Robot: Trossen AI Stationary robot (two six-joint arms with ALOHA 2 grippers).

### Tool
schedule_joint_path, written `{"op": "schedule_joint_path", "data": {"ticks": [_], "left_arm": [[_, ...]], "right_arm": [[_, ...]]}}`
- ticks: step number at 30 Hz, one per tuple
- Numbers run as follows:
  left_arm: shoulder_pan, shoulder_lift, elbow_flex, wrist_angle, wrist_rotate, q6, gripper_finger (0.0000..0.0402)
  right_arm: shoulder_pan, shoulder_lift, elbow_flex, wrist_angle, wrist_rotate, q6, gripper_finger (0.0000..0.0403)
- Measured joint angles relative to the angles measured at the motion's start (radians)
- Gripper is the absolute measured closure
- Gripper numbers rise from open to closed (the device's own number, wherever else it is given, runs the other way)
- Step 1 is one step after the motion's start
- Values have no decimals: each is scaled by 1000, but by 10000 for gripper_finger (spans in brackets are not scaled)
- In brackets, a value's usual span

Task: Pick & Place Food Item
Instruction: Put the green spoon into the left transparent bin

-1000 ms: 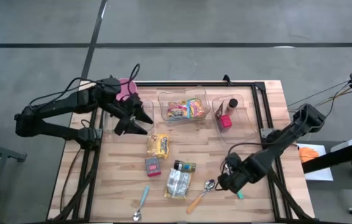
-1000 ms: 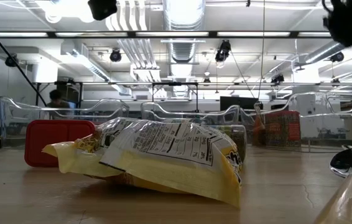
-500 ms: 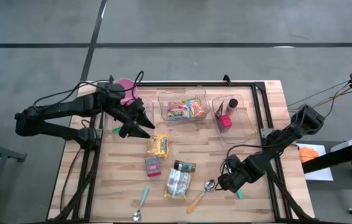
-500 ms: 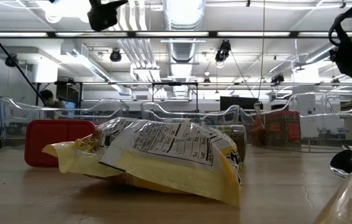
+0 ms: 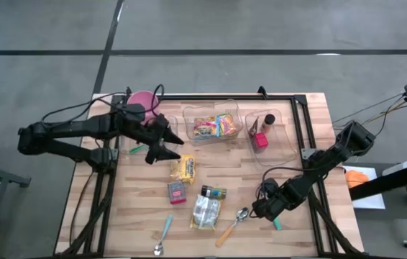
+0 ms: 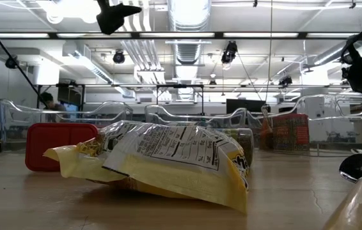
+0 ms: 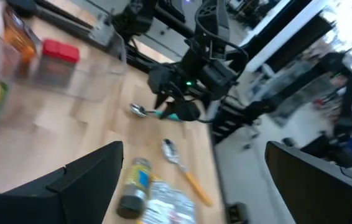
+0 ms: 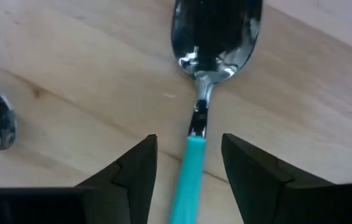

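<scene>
Near the middle of the worktop (image 5: 311, 108) lies the yellow snack bag (image 5: 183, 168), flat on the wood and untouched, with a small red packet (image 5: 177, 192) just below it and a silver pouch (image 5: 205, 211) further toward the front edge. My left gripper (image 5: 162, 147) hangs high above the level of the yellow bag, its fingers spread wide and empty. Behind it stand three clear bins; the middle bin (image 5: 212, 124) holds colourful wrappers. My right gripper (image 8: 188, 163) sits low at the front right of the worktop, its fingers drawn in narrow on either side of a teal-handled spoon (image 8: 202, 93), not yet touching the handle. An orange-handled spoon (image 5: 232, 226) lies close by.
</scene>
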Motion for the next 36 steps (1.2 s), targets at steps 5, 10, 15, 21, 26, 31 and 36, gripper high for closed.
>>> {"op": "schedule_joint_path", "data": {"ticks": [5,10,15,21,26,31,36], "left_arm": [[-60,0,2,13,-83,73,3],[-73,0,2,30,-113,76,3],[-73,8,2,31,-120,58,3],[-73,31,2,30,-120,-56,3],[-73,38,3,42,-86,-63,3],[-73,39,2,57,-52,-65,17],[-73,39,2,96,-52,-105,69]], "right_arm": [[0,0,-23,46,0,0,229],[-1,10,-42,75,-13,27,230],[-2,66,-38,90,-50,2,237],[-2,100,14,16,-54,-23,322],[-1,102,58,-50,-44,-62,374],[0,103,92,-38,0,-65,374],[0,96,166,-59,87,-117,374]]}}
